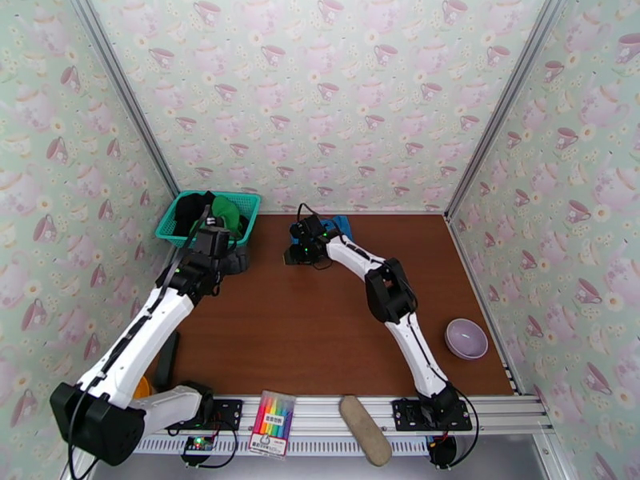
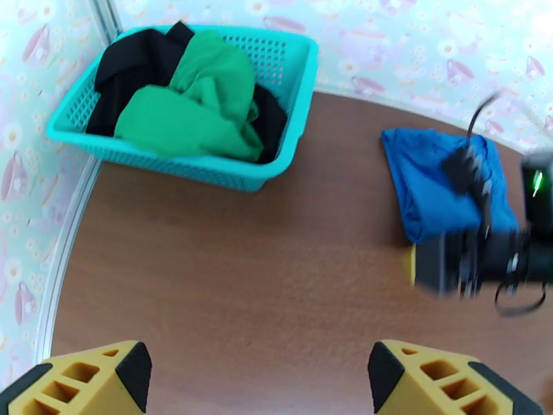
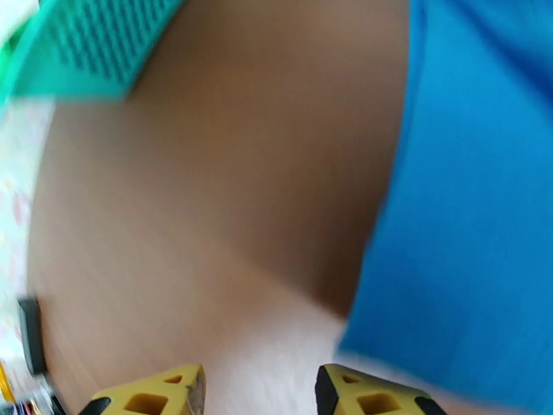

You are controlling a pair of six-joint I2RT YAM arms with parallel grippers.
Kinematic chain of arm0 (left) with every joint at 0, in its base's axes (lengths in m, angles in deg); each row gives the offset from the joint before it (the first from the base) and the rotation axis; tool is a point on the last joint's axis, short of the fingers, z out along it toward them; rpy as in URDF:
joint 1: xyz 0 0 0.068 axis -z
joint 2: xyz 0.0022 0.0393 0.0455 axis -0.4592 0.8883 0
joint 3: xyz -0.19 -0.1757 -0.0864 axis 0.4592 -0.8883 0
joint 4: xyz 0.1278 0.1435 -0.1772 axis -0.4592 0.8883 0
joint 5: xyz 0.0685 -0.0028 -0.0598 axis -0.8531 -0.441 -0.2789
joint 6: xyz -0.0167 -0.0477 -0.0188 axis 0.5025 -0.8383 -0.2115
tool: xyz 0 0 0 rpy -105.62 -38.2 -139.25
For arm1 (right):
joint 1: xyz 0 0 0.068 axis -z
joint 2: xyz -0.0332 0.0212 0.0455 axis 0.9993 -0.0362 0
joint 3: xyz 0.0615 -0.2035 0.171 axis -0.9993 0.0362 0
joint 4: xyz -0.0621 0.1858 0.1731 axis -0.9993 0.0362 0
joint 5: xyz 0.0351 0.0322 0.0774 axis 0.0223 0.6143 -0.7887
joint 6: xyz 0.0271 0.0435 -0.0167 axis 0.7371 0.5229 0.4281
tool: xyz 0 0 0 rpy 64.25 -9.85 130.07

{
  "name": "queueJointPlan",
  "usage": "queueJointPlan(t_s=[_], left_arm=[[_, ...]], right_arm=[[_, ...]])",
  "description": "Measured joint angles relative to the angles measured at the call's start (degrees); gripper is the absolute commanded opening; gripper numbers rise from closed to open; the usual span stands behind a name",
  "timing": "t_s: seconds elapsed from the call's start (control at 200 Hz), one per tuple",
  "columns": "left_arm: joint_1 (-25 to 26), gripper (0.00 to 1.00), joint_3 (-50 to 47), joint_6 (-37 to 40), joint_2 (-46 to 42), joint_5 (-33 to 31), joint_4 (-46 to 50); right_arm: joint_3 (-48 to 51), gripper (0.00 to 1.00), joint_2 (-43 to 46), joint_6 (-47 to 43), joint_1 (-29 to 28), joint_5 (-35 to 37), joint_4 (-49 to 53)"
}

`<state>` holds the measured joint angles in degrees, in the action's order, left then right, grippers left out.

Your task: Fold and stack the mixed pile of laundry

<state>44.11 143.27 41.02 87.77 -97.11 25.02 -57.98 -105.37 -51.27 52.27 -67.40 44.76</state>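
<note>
Fingers of the left gripper (image 2: pixel 259 382) stand wide with nothing between them, over bare table (image 2: pixel 228 271) near the teal basket (image 2: pixel 207 171). Right gripper (image 3: pixel 259 392) — jaws partly apart, empty — hovers just left of the blue garment (image 2: pixel 442 181), which lies folded flat at the table's far middle. Green garment (image 2: pixel 186 112) and black garment (image 2: pixel 131 63) sit crumpled together in the basket, far left. Green looks the likely next pick — pinch its topmost ridge and lift clear of the rim, leaving the black one behind.

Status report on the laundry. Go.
Left gripper open, empty. Right gripper open, at folded blue garment edge, on table. Green garment, black garment bunched in basket.
</note>
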Motion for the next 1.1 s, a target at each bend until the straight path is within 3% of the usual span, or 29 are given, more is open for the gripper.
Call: queueJointPlan(t_s=[0.26, 0.836, 0.942, 1.102], left_arm=[[-1.2, 0.88, -2.3, 1.1, 0.0, 1.3, 0.1], [-1.3, 0.87, -2.4, 1.3, 0.5, 2.3, 0.1], [-1.8, 0.86, -1.9, 0.8, 1.4, 1.3, 0.7], [-5.2, 0.84, 6.4, 0.4, 8.9, 0.7, 3.6]], right_arm=[[-9.9, 0.51, -7.1, 3.0, 0.8, 3.3, 1.9], [-16.2, 0.56, -11.8, 3.7, 9.2, -3.4, -1.8], [-12.3, 0.59, -9.6, 0.2, 8.9, -4.2, -2.9], [4.7, 0.61, 2.2, -6.3, 7.4, -4.1, -4.3]])
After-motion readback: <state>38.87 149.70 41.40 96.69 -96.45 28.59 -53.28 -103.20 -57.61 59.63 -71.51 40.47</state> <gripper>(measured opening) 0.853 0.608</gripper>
